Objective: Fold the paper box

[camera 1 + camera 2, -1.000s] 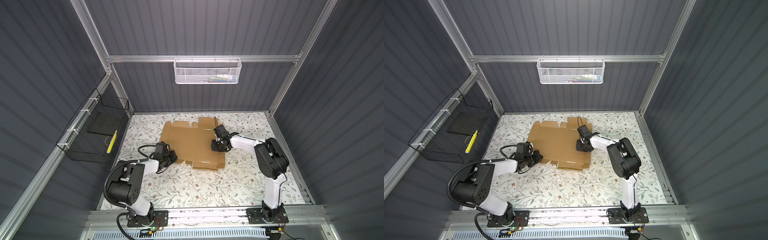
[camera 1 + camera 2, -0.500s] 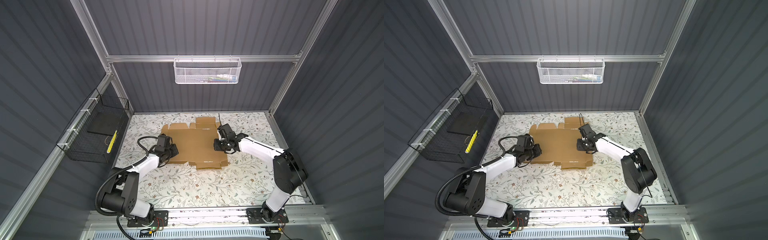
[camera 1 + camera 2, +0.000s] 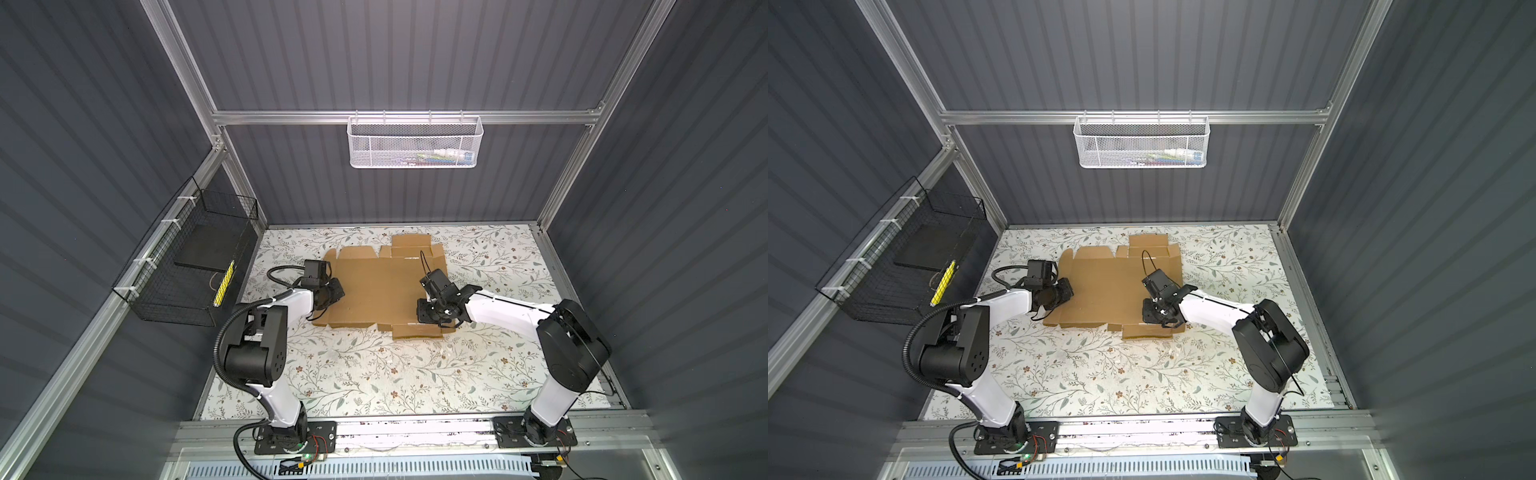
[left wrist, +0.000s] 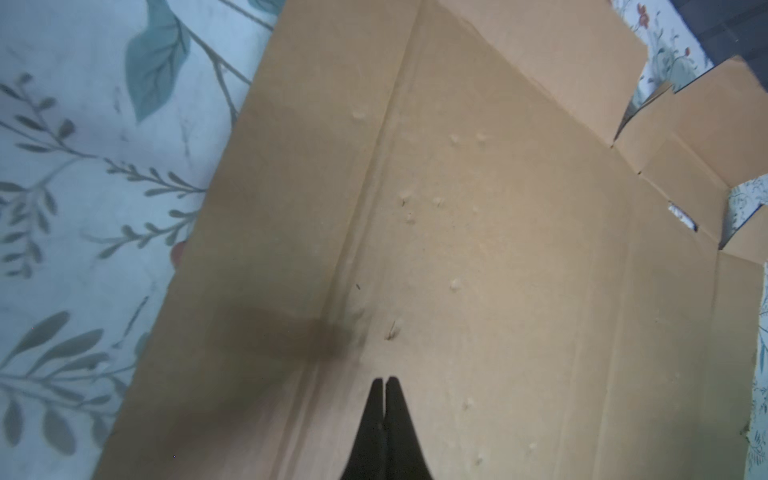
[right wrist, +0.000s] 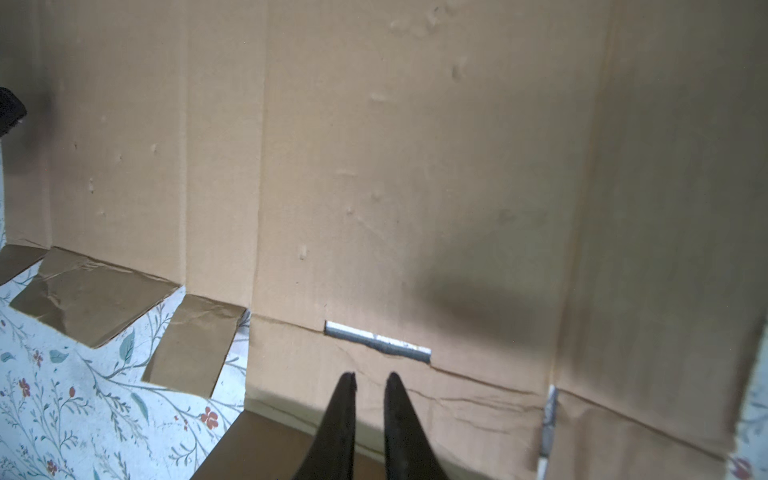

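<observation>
brown paper box (image 3: pixel 382 286) flat, left edge partly hidden under left pincer (image 4: pixel 385 380)

Plain brown corrugated paper box (image 3: pixel 382 286) (image 3: pixel 1104 286), not yet folded, spread out as one flat die-cut sheet. Lies on the floral counter (image 3: pixel 374 374), toward its far middle, long side running across in both top views. Scored with parallel creases and pocked with small dents. Notched into flaps along the far edge, with one rectangular tab jutting farthest at the far right. Ends at the near edge in short, wrinkled flaps and a wider tab at the near right. Pierced by a narrow slot on a crease near that tab.
</observation>
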### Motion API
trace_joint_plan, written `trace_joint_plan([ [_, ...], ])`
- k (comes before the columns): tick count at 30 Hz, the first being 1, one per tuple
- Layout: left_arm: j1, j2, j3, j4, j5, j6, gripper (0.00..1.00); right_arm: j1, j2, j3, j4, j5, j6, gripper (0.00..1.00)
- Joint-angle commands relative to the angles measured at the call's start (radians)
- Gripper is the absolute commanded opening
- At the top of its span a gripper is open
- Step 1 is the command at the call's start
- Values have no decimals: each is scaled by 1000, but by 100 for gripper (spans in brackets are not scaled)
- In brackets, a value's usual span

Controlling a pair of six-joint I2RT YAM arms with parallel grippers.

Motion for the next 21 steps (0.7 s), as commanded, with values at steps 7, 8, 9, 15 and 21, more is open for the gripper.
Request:
trace_joint_plan([
  [7, 7, 21, -54, 43, 39, -9, 0, -39, 89, 0, 82, -50, 41, 18],
  [8, 7, 14, -67, 45, 44, -11, 0, -44, 95, 2, 82, -53, 38, 17],
  [9, 7, 3, -82, 50, 48, -13, 0, -48, 100, 4, 82, -53, 33, 17],
  [15, 7, -84, -165, 45, 47, -15, 0, -83, 136, 20, 75, -55, 4, 17],
  [21, 7, -186, -244, 22, 41, -18, 0, -114, 180, 59, 54, -62, -28, 17],
])
